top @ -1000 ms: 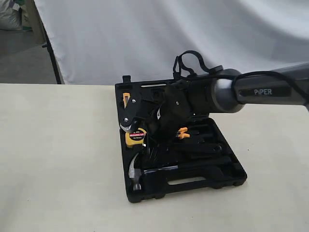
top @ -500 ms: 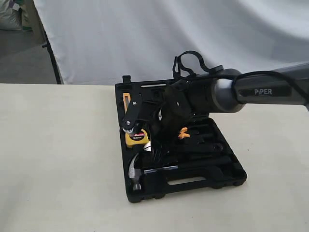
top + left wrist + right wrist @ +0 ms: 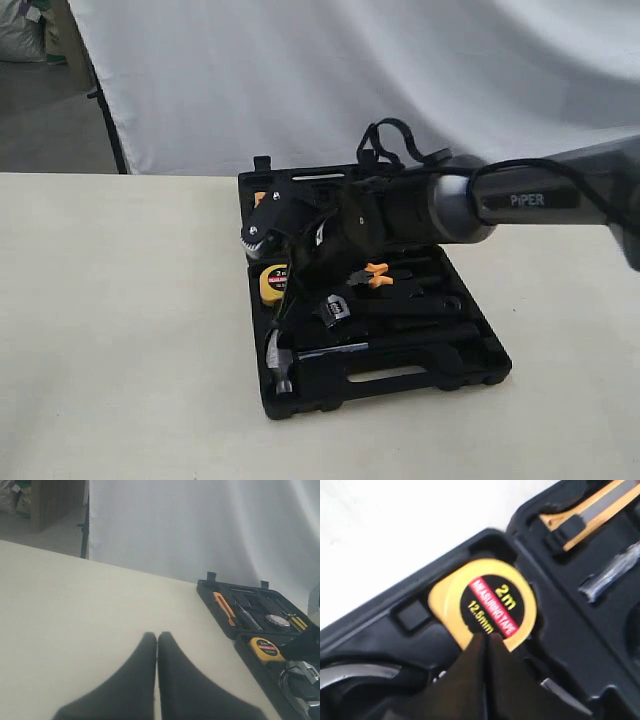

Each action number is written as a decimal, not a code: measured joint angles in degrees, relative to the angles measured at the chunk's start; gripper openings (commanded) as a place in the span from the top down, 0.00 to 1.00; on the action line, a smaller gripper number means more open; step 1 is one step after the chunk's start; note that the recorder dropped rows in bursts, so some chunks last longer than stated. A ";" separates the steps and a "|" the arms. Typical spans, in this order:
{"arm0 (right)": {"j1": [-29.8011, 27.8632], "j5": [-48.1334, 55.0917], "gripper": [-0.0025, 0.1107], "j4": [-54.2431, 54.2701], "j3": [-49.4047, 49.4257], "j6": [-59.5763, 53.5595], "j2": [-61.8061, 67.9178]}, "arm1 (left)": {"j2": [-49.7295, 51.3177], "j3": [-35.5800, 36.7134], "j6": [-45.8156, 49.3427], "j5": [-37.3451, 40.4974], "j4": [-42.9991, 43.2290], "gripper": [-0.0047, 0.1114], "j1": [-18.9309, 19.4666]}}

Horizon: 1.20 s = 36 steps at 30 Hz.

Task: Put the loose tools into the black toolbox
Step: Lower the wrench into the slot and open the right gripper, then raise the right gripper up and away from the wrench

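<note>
The right gripper (image 3: 483, 639) has its fingers pressed together with nothing between them; a second ago they were apart inside the toolbox (image 3: 480, 365). The hand has shifted a little, and its tips now hang just over the yellow tape measure (image 3: 482, 602). The wrench (image 3: 335, 309) lies in the box just under the hand and free of it, and the hammer (image 3: 277, 357) rests beyond it. I judge the wrench to be delivered. The small tape roll (image 3: 277, 621) sits in the lid half. The left gripper (image 3: 157, 641), also closed and empty, hangs over the bare table (image 3: 75, 605), well apart.
</note>
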 measured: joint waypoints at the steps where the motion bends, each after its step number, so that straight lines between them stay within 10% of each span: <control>1: 0.00 0.43 0.98 0.10 0.00 0.09 0.68 | 0.00 0.00 0.00 0.00 0.00 0.95 0.00; 36: -8.63 12.37 0.98 -3.78 8.81 5.46 -6.81 | 0.00 0.00 0.00 0.00 0.00 0.95 0.00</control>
